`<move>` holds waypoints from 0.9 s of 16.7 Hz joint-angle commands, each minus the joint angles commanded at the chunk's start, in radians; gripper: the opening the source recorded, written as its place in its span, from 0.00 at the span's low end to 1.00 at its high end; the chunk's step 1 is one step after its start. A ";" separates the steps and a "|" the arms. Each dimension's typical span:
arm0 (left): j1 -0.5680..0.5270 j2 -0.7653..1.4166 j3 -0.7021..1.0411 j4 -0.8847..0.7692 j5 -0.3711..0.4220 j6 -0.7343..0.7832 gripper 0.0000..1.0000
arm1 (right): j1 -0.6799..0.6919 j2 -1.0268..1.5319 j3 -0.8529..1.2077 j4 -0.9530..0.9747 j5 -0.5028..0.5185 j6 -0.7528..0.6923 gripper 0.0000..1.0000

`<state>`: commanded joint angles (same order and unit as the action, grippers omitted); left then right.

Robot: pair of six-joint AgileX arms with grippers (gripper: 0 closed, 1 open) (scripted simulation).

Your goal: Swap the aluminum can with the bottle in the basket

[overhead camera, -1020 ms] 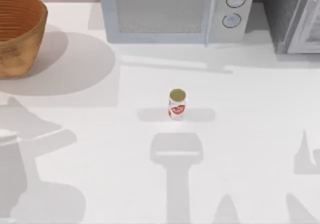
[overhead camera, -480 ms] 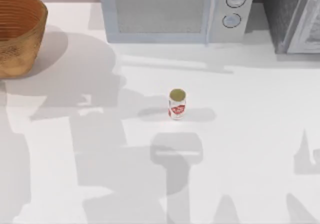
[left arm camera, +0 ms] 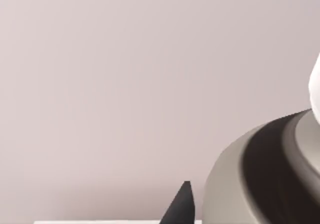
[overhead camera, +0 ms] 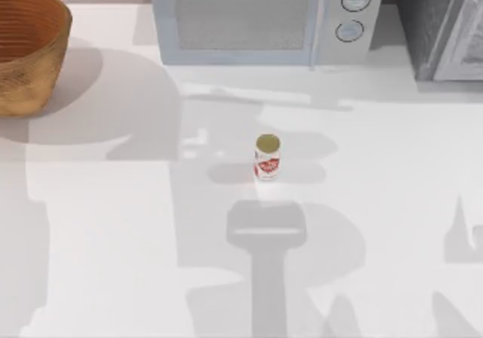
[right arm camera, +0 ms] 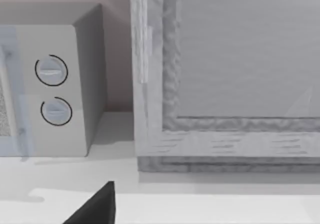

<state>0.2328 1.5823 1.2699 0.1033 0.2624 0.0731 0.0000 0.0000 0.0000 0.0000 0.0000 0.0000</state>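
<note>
The aluminum can (overhead camera: pixel 267 157), white with a red label and a dull gold top, stands upright near the middle of the table. The basket (overhead camera: pixel 30 66), a large orange-tan wicker bowl, sits at the far left back corner. The bottle is hidden from view; the basket's inside shows just ribbed weave. A black tip of my left gripper (left arm camera: pixel 181 206) pokes up before a plain pinkish wall. A black tip of my right gripper (right arm camera: pixel 96 208) shows low over the table, facing the appliances at the back right.
A pale microwave (overhead camera: pixel 264 21) with two round dials (right arm camera: pixel 51 70) stands along the back edge. A grey cabinet-like appliance (overhead camera: pixel 441 25) is at the back right. A grey rounded body (left arm camera: pixel 260 179) sits close in the left wrist view. Arm shadows lie across the table.
The broad arm shadow has swept from the table's left toward the middle and now covers the can. Can and basket have not moved.
</note>
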 joint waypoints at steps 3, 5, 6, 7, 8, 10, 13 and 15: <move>0.004 0.001 -0.002 0.005 -0.002 0.002 0.00 | 0.000 0.000 0.000 0.000 0.000 0.000 1.00; -0.003 0.035 0.009 0.038 -0.007 0.000 0.00 | 0.000 0.000 0.000 0.000 0.000 0.000 1.00; -0.007 0.063 0.014 0.058 -0.010 -0.001 0.00 | 0.000 0.000 0.000 0.000 0.000 0.000 1.00; -0.011 0.094 0.018 0.077 -0.012 -0.002 0.00 | 0.000 0.000 0.000 0.000 0.000 0.000 1.00; -0.015 0.126 0.022 0.098 -0.015 -0.003 0.00 | 0.000 0.000 0.000 0.000 0.000 0.000 1.00; -0.024 0.176 0.031 0.142 -0.022 -0.005 0.00 | 0.000 0.000 0.000 0.000 0.000 0.000 1.00; -0.030 0.196 0.036 0.162 -0.026 -0.006 0.00 | 0.000 0.000 0.000 0.000 0.000 0.000 1.00; -0.030 0.196 0.036 0.162 -0.026 -0.006 0.00 | 0.000 0.000 0.000 0.000 0.000 0.000 1.00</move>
<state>0.2028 1.7778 1.3057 0.2650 0.2361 0.0670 0.0000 0.0000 0.0000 0.0000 0.0000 0.0000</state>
